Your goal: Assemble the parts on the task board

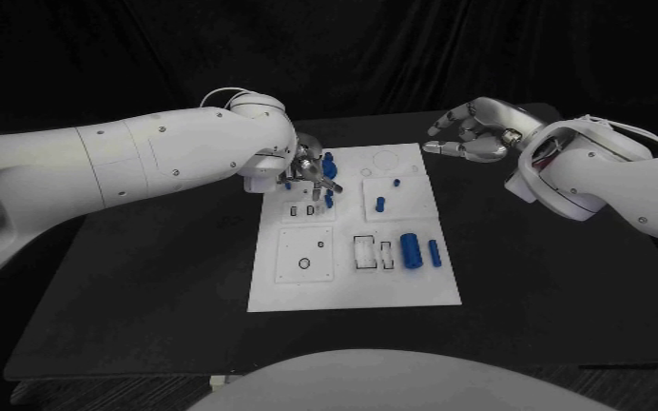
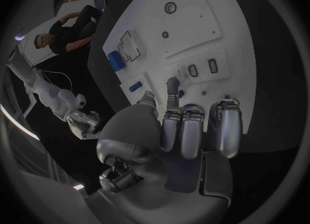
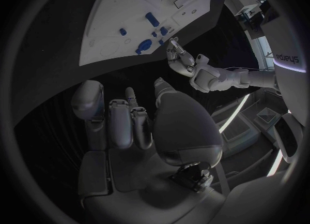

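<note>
White plastic task board (image 1: 412,287) flat mid black tabletop (image 1: 151,306); small blue plastic parts (image 1: 410,249) scattered on it. Likely light, rigid, slick: best pinched across their sides. Left hand (image 1: 310,173) over board's far corner, grasp indiscernible. Right hand (image 1: 474,132) off-board, curled, empty.

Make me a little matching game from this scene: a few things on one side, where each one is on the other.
Things:
1. silver left hand
2. silver right hand
3. large blue cylinder part
4. white flat task board

Places:
a. lying on the board's near half
b. over the board's far left part
c. middle of the black table
d. off the board, beyond its far right corner

Pairs: 1-b, 2-d, 3-a, 4-c
</note>
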Controlling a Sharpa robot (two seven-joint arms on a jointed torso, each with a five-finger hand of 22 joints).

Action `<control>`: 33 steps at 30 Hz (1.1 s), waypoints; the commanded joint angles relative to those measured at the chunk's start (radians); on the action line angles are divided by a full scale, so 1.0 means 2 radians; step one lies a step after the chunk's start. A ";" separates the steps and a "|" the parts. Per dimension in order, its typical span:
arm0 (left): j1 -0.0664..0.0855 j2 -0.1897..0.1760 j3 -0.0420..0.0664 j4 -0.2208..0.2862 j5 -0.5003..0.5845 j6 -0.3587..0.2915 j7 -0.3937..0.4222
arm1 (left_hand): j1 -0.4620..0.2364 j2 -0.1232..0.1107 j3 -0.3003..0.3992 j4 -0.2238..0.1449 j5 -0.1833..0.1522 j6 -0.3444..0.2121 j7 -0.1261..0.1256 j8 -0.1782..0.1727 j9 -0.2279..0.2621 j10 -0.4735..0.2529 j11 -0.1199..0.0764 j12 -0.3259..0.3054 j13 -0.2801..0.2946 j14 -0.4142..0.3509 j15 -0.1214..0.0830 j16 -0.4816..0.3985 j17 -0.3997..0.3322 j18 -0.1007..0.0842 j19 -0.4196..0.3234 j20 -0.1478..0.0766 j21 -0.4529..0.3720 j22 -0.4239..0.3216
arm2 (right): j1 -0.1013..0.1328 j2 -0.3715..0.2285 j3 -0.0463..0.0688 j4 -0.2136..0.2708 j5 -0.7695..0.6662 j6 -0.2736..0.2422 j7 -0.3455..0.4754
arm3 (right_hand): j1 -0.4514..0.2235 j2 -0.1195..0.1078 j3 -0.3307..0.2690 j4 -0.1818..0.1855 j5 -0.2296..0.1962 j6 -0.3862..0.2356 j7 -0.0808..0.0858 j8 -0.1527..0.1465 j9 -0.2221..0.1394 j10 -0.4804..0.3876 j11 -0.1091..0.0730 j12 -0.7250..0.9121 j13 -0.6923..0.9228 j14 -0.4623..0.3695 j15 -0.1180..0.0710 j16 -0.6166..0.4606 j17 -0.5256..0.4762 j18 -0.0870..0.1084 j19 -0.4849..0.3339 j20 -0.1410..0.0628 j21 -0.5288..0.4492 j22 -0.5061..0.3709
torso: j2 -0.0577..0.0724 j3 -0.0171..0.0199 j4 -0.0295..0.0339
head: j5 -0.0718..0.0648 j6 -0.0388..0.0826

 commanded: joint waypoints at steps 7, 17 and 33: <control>0.001 0.014 0.000 -0.021 -0.002 0.024 -0.006 | 0.012 0.004 0.031 -0.023 0.013 -0.006 0.005 -0.042 0.002 0.052 0.000 0.002 0.131 0.051 0.000 0.001 0.131 -0.007 -0.005 0.002 -0.006 0.033 | -0.004 0.004 0.000 -0.003 0.000 -0.012 -0.005 | 0.002 0.003 -0.001 0.000 0.004 0.002 0.001 -0.003 -0.001 0.018 0.005 -0.004 0.093 0.020 0.005 -0.002 0.005 0.003 -0.001 0.003 -0.005 0.059 | -0.003 0.0012 -0.0050 | 0.004 0.000; 0.000 0.027 0.000 -0.039 -0.002 0.028 -0.002 | 0.008 0.003 0.038 -0.024 0.011 -0.007 0.007 -0.054 0.003 0.052 0.002 0.002 0.131 0.051 0.001 0.001 0.131 -0.006 -0.008 0.003 -0.009 0.031 | -0.006 0.007 0.000 -0.008 0.000 -0.015 -0.003 | 0.002 0.003 -0.001 0.000 0.004 0.003 0.001 -0.003 -0.001 0.018 0.005 -0.004 0.093 0.020 0.005 -0.002 0.005 0.003 -0.001 0.003 -0.005 0.059 | -0.004 0.0006 -0.0035 | -0.002 0.000; -0.005 0.032 0.000 -0.054 -0.002 0.042 -0.007 | 0.008 0.001 0.052 -0.033 0.012 0.001 0.007 -0.067 0.008 0.052 0.002 0.002 0.131 0.051 0.002 0.001 0.131 -0.006 -0.009 0.005 -0.011 0.030 | -0.010 0.011 0.000 -0.014 0.000 -0.010 0.000 | 0.002 0.003 -0.001 0.000 0.005 0.003 0.002 -0.003 -0.001 0.017 0.005 -0.005 0.091 0.019 0.005 -0.003 0.004 0.004 -0.002 0.003 -0.008 0.059 | -0.006 -0.0006 -0.0044 | -0.002 0.000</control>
